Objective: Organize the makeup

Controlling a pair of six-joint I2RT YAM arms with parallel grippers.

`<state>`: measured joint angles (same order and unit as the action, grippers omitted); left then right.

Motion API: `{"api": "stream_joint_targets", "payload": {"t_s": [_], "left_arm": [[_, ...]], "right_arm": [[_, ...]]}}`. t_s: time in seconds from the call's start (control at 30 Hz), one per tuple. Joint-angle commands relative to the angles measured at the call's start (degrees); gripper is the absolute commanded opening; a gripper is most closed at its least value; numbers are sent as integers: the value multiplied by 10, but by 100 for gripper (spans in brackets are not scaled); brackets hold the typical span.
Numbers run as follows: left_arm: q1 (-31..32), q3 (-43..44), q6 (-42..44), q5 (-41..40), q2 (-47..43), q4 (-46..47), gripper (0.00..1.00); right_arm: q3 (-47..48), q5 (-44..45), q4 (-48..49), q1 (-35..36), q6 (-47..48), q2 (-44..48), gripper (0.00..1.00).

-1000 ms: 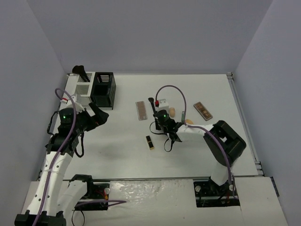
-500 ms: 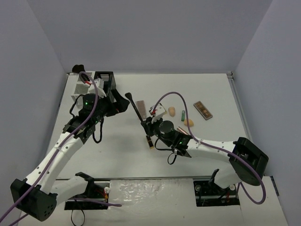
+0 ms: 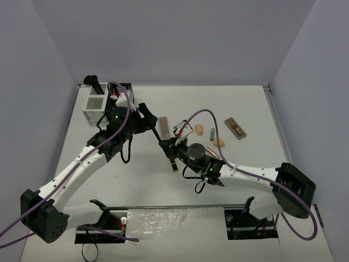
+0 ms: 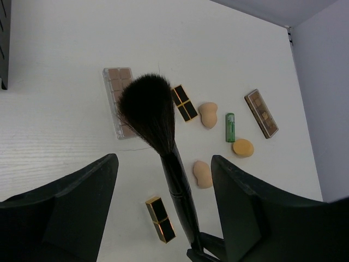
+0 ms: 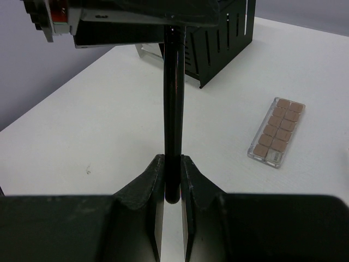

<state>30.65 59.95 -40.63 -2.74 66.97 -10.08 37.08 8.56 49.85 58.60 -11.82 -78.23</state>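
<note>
Trouble here would come from the hand-off. The right claw [image 5: 173,180] is pinched tight on the lower end of the brush [image 4: 147,109]. It holds the brush up off the table [image 4: 54,136], bristles toward the left claw [image 4: 163,164]. That claw's jaws stand wide on either side of the brush, touching nothing that I can see.

If those jaws shut on the hair rather than the stem, they'd get a soft, squashy tuft that slides out — and if the right claw lets go too soon, the brush drops among the things below. The stem is thin, round and glossy black, likely to swivel in so narrow a pinch.

Underneath lie a flat, clear-cased palette [image 4: 119,101] of tan squares, boxy black-and-gold lipsticks [image 4: 185,102], matte peach sponges [image 4: 208,114] and a small green tube [image 4: 230,126].
</note>
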Motion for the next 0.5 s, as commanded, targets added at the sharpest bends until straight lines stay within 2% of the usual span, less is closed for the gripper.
{"api": "stream_joint_targets", "payload": {"t_s": [0.0, 0.1, 0.17, 0.23, 0.27, 0.33, 0.4, 0.47], "left_arm": [[12, 39, -9, -18, 6, 48, 50], [18, 38, -11, -23, 9, 58, 19], [19, 34, -11, -24, 9, 69, 7], [20, 29, -10, -23, 7, 80, 0], [20, 29, -8, -21, 6, 81, 0], [20, 30, 1, -20, 2, 84, 0], [19, 30, 11, -28, -4, 86, 0], [18, 35, 32, -56, -11, 78, 0]], "right_arm": [[6, 1, 64, 6, 9, 25, 0], [10, 0, 58, 6, 10, 23, 0], [12, -3, 55, 6, 11, 22, 0], [12, -3, 53, 6, 12, 22, 8], [11, 0, 53, 6, 12, 23, 15], [10, 8, 53, 6, 13, 22, 48], [12, 10, 48, 5, 16, 21, 70], [16, 14, 32, 4, 20, 23, 81]]}}
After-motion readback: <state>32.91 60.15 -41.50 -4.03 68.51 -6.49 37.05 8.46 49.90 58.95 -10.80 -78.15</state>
